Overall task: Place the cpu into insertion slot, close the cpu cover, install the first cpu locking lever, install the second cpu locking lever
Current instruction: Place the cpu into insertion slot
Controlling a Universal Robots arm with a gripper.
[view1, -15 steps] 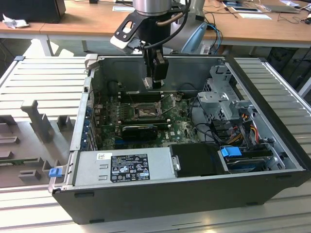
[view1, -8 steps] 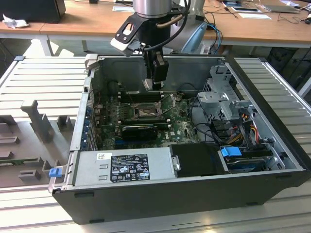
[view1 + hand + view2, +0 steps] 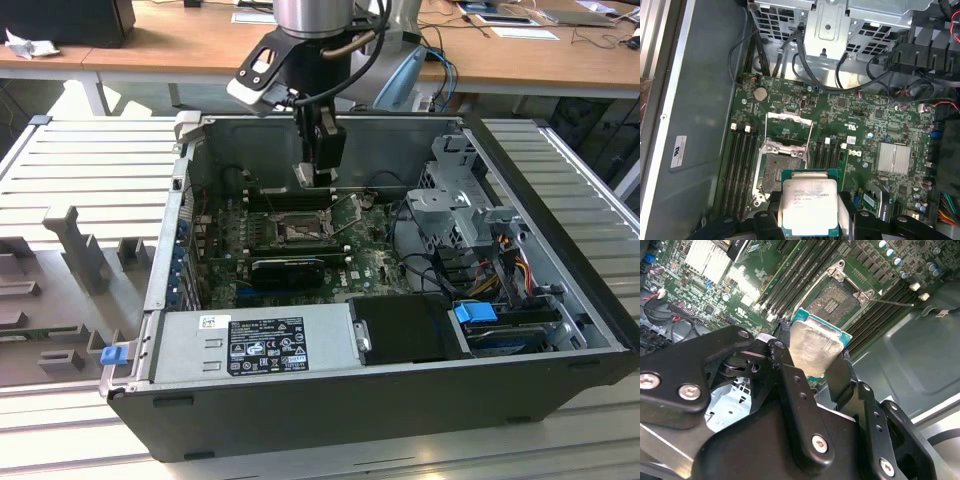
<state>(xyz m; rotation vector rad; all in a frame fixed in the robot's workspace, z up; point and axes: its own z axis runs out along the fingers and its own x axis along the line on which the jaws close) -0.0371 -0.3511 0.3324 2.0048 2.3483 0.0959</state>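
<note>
Exterior view: gripper (image 3: 318, 172) hangs inside a computer case (image 3: 350, 415), above the socket (image 3: 298, 232) on the green board (image 3: 372, 252). Second wrist view: jaws clamped on the chip (image 3: 812, 347) by two opposite edges, chip held apart from the socket (image 3: 832, 302). First wrist view: chip (image 3: 807, 205) near the socket (image 3: 776, 172); cover (image 3: 788, 131) folded open.

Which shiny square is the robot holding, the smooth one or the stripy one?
The smooth one: the cpu, pinched in the gripper. The stripy heatsink sits fixed on the green board, away from the fingers.
</note>
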